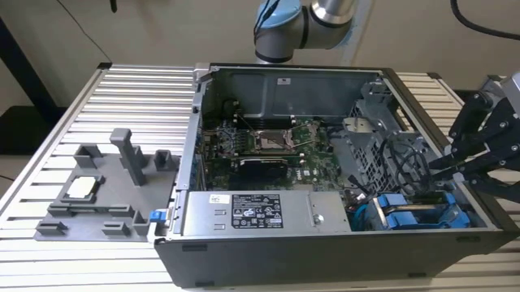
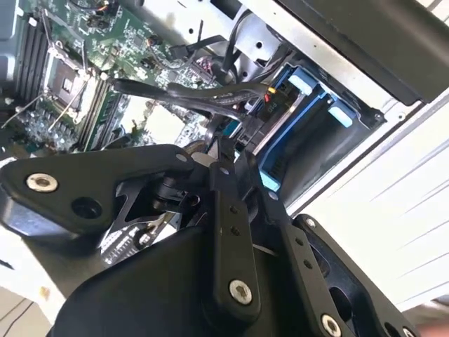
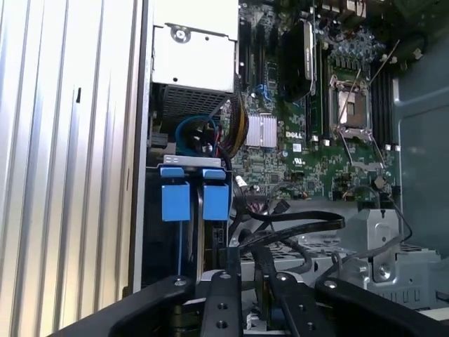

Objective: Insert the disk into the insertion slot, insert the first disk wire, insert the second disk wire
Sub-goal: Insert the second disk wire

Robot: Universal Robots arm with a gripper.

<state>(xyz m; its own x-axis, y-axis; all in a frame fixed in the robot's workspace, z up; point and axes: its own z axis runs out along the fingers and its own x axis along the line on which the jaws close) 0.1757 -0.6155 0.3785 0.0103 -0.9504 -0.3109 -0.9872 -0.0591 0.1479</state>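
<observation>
The gripper (image 1: pixel 445 165) hangs at the computer case's (image 1: pixel 325 255) edge on the exterior view's right, above the drive cage (image 1: pixel 382 131); its fingers are slightly apart. The blue-framed disk (image 1: pixel 418 213) sits in the insertion slot at the case's near corner. In the second wrist view, black linkage hides the fingertips beside the cables (image 2: pixel 210 95). In the first wrist view, two blue carrier fronts (image 3: pixel 195 200) stand side by side.

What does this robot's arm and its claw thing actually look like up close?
The arm is built of rounded silver-grey metal joints with light blue caps. The gripper at the exterior view's right is matte black: flat, angular link bars pinned together with round silver screws, as both wrist views show. A black cable loops above it.
</observation>
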